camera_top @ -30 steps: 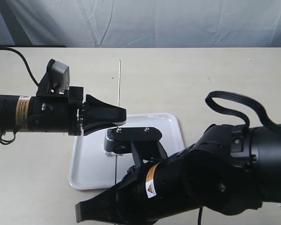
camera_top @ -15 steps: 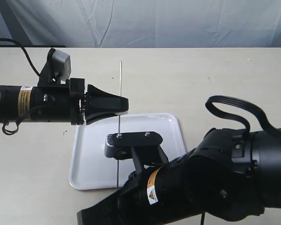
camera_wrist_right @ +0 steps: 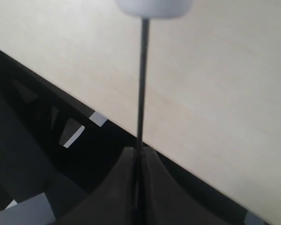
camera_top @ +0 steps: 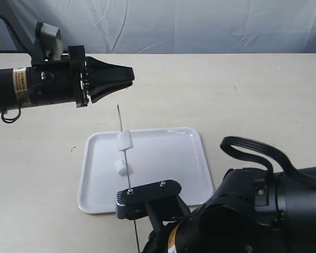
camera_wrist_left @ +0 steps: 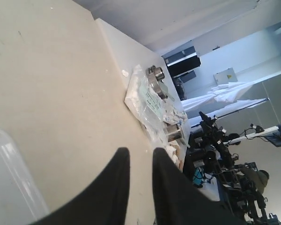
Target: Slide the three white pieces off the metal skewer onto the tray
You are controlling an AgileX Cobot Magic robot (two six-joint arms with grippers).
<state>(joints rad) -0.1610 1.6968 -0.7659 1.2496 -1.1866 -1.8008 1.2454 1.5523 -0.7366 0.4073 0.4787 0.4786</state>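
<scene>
White piece [camera_top: 125, 140] on skewer [camera_top: 120, 118] over tray [camera_top: 168, 158]

- Left arm [camera_top: 37, 87]: black cylindrical casing — yellow-and-white warning label [camera_top: 20, 84]; grey camera block [camera_top: 48, 36] at 12 o'clock.
- Left gripper [camera_top: 130, 77]: matte black, tapered fingers [camera_top: 113, 67].
- Right arm [camera_top: 274, 205]: bulky black shell; flat ribbed cable loop [camera_top: 253, 150] at 12 o'clock; black bracket [camera_top: 147, 199] at 9 o'clock — two silver screws [camera_top: 130, 192].

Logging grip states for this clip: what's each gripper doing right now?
Left gripper: slightly open, empty.
Right gripper: closed on the metal skewer.
</scene>
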